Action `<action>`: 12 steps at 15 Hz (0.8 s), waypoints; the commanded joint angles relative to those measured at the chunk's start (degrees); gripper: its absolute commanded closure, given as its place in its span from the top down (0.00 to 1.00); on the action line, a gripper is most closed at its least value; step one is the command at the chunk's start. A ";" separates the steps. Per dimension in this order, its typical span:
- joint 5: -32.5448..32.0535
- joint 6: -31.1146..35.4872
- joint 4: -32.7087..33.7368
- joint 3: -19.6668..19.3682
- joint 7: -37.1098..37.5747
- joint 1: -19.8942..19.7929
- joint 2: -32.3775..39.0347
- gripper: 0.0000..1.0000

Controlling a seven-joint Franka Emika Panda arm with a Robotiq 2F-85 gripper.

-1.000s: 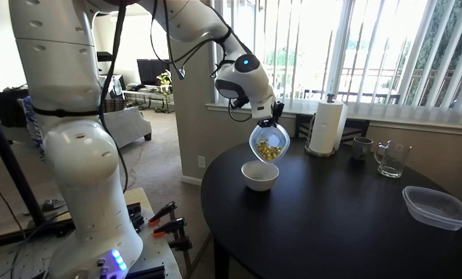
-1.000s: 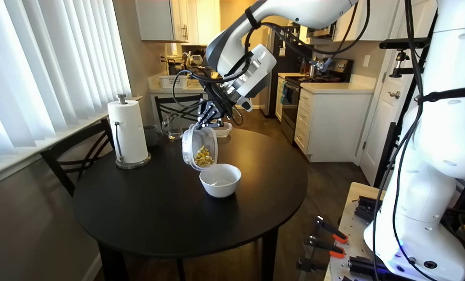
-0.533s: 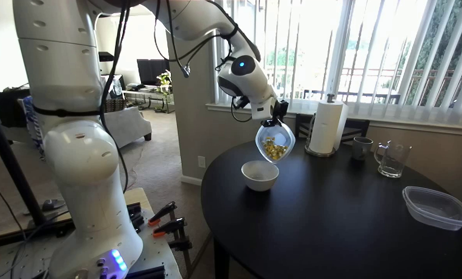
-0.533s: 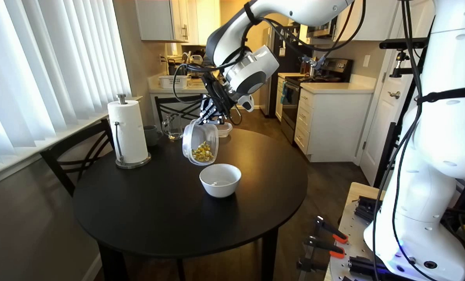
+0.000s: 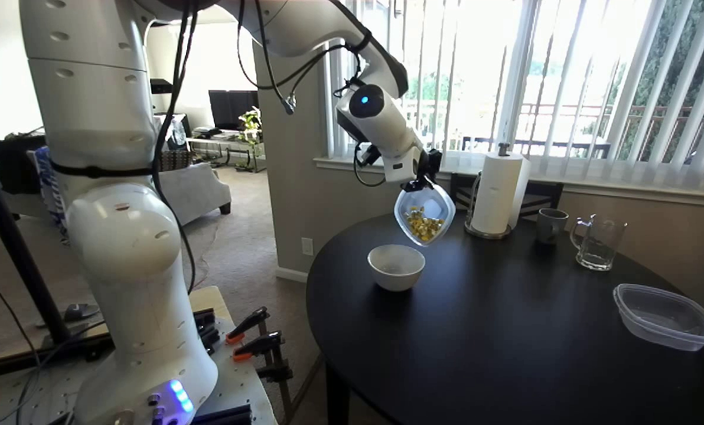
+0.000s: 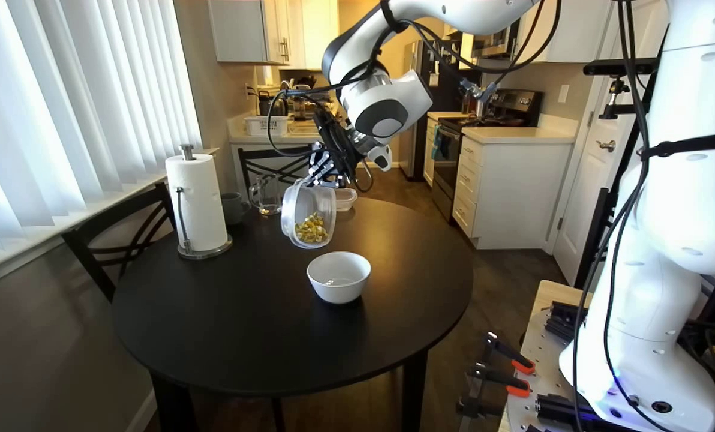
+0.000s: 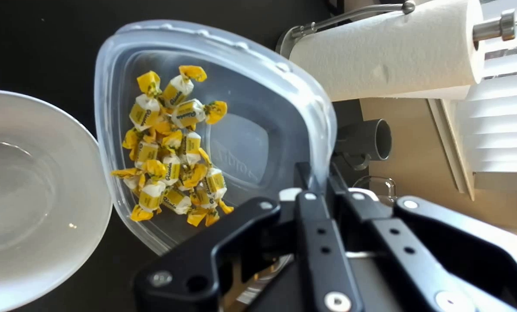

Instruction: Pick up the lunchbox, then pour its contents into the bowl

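A robotic gripper (image 7: 321, 177) is pinching a clear plastic lunchbox (image 7: 239, 149) at the rim — fingers (image 7: 311, 210) nearly together, the thin wall between them — and is holding it steeply tilted above a dark round table (image 5: 476, 330), near a white bowl (image 5: 396, 277). Yellow-and-white wrapped candies (image 7: 171, 149) are lying heaped toward the lunchbox's lower side. The bowl is standing upright on the table, its pale inside showing.

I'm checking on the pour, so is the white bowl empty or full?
Empty: both exterior views show only the bare inside of the bowl, and the wrapped candies lie in the tipped lunchbox.
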 commanded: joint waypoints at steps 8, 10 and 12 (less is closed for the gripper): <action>22.27 -4.41 -0.39 -4.62 -27.17 0.31 -0.84 0.02; 25.64 -6.25 -1.33 -5.34 -32.05 0.34 -1.03 0.02; 28.60 -8.26 -2.65 -5.91 -36.25 0.33 -1.37 0.02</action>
